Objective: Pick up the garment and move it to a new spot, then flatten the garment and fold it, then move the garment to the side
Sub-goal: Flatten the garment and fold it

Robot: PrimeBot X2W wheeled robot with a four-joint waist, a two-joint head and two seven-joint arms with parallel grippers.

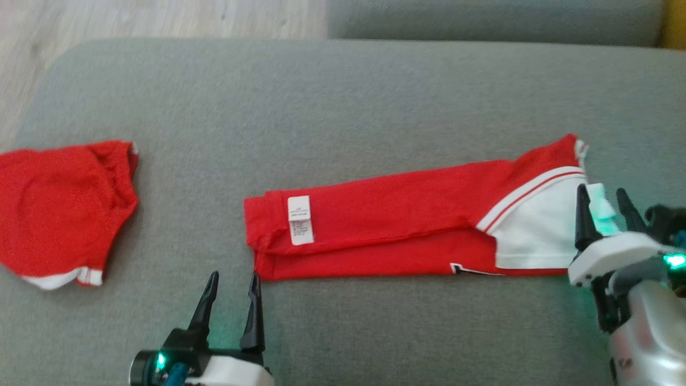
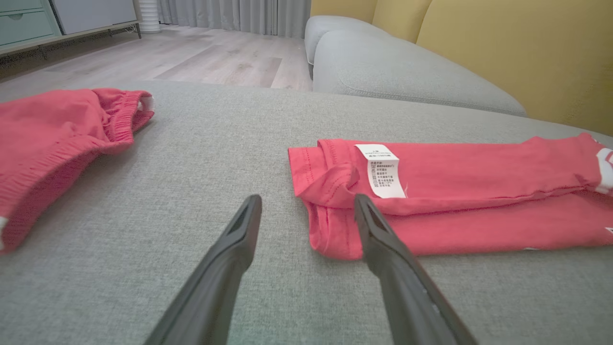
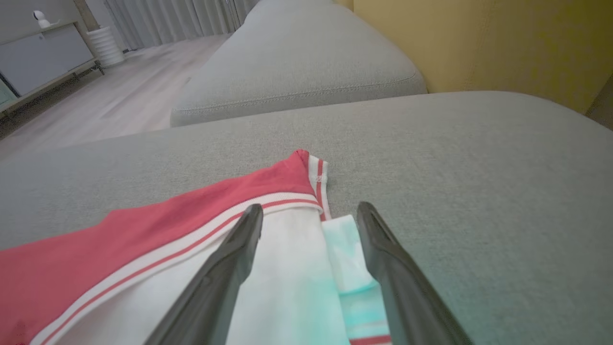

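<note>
The left gripper (image 1: 233, 275) sits low near the bottom edge of the head view, its 2 dark fingers spread apart and pointing forward, a green light (image 1: 159, 360) glowing at its base. The right gripper (image 1: 601, 189) reaches further forward at the far right, jaws equally wide. Its pale forearm (image 1: 648, 319) looks blurred and possibly angled inward.

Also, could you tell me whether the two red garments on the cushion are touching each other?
No, bare grey cushion lies between the folded garment and the other red garment.
</note>
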